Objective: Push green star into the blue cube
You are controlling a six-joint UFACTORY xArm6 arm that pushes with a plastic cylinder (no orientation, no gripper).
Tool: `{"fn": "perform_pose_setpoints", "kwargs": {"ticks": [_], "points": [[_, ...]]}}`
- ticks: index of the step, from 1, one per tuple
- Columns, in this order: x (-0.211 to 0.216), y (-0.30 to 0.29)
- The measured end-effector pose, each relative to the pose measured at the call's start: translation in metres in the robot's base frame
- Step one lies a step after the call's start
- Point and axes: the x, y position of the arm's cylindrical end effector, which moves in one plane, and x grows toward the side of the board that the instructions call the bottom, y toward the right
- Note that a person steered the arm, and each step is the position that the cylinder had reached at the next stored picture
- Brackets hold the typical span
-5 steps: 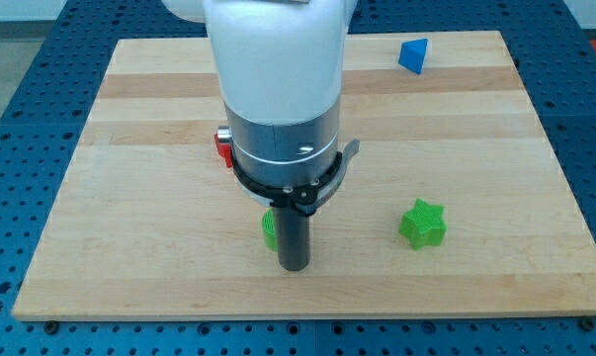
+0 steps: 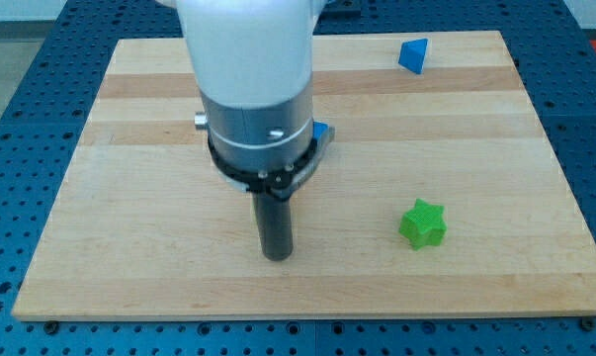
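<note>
The green star (image 2: 422, 223) lies on the wooden board (image 2: 495, 148) at the lower right. A blue block (image 2: 413, 55), whose shape I cannot make out for sure, sits near the board's top right edge, far above the star. A corner of a second blue block (image 2: 319, 131) peeks out at the right of the arm's body. My tip (image 2: 276, 257) rests on the board near the bottom centre, well to the left of the star and not touching it.
The arm's wide white and grey body (image 2: 253, 89) covers the middle of the board and hides whatever lies behind it. The board lies on a blue perforated table (image 2: 11, 148).
My tip has moved a little left and slightly up. The red block and the small green block seen beside the arm are now hidden behind it. A blue block's corner has come into view.
</note>
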Motion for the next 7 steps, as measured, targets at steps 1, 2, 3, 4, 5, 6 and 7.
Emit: {"fn": "perform_pose_setpoints", "kwargs": {"ticks": [1,2,3,4,5,6,7], "points": [[0.025,0.017],[0.028,0.068],[0.009,0.102],[-0.029,0.11],[-0.051,0.111],[-0.023,0.114],[0.018,0.13]]}}
